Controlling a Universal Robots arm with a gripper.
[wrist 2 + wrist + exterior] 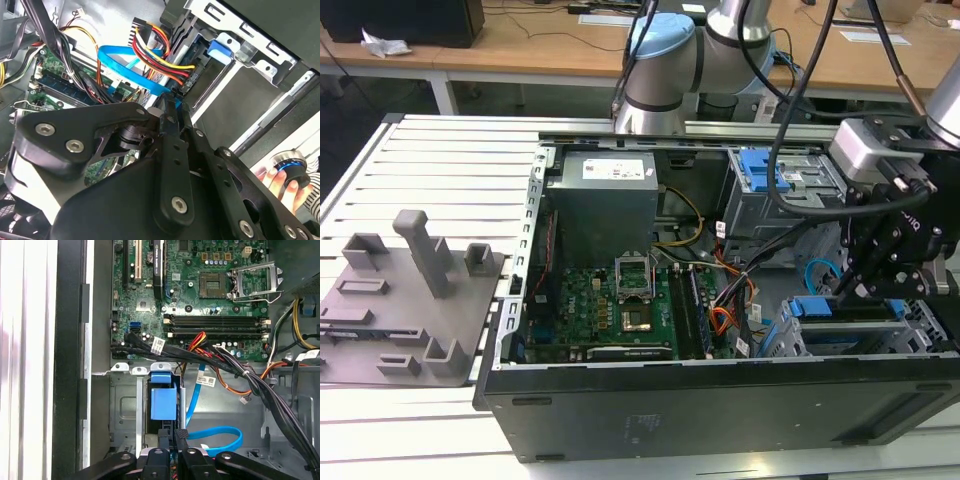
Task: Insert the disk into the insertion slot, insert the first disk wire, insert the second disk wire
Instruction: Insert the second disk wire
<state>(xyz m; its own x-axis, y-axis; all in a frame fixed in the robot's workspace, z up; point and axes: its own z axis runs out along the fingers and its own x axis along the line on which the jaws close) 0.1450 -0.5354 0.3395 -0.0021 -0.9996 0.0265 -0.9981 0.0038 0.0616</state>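
Note:
The disk sits inside the insertion slot [920, 335], a grey cage at the case's front corner on the exterior view's right; its blue carrier [825, 308] shows at the cage mouth, and the carrier's blue tab [164, 401] lies straight ahead of my fingers. My gripper [865, 285] hangs over that end, shut [170, 102] on the end of the flat blue disk wire [127, 62]. The multicoloured disk wire [160, 50] ends in a black plug [188, 84] seated at the disk's edge beside my fingertips. The blue wire [215, 436] loops beside my gripper [173, 436].
A taller grey cage with a blue latch [765, 175] stands behind the slot. Black cable bundles [235, 370] cross between the motherboard [200, 295] and the bay. A person's hand [290, 182] holds a round device outside the case. A grey fixture plate [400, 300] lies at the exterior view's left.

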